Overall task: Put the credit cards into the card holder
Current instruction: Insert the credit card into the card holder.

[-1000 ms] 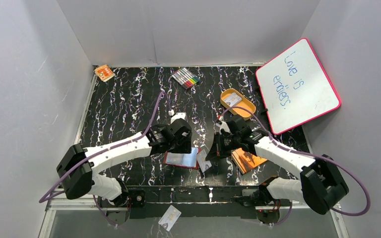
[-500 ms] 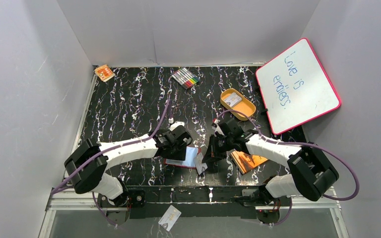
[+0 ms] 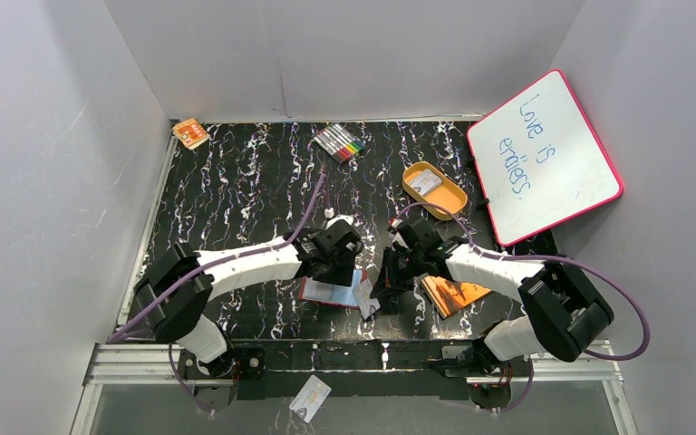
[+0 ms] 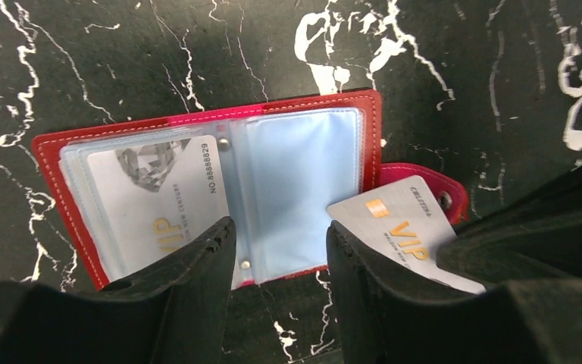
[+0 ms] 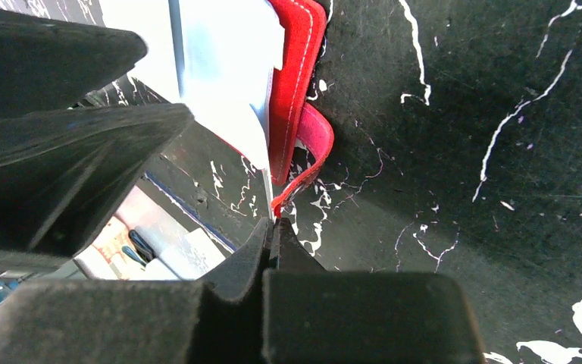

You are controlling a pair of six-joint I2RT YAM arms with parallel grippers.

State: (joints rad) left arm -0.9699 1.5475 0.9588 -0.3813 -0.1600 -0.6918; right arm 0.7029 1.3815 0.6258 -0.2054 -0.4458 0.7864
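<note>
Pinching one credit card (image 4: 402,227) in my right claw (image 5: 270,227), fingers pressed together on its near edge. Card sits tilted, its far end overlapping the snap tab (image 4: 432,178) and the right near corner of the card holder (image 4: 197,121). Left claw (image 4: 279,233) is spread with nothing between the fingers. It hangs low over the holder's near edge, straddling the right clear sleeve (image 4: 295,182); can't tell if it touches. Holder lies open and flat on the black marbled table (image 3: 236,199), between both arms, near the front. Second card (image 4: 151,197) already sits in the left sleeve. Orange booklet (image 3: 451,294) lies just right of my right claw. Further back: orange tray (image 3: 453,207) with a card (image 3: 426,181) inside, markers (image 3: 340,142), whiteboard (image 3: 544,154) leaning at the right wall.
</note>
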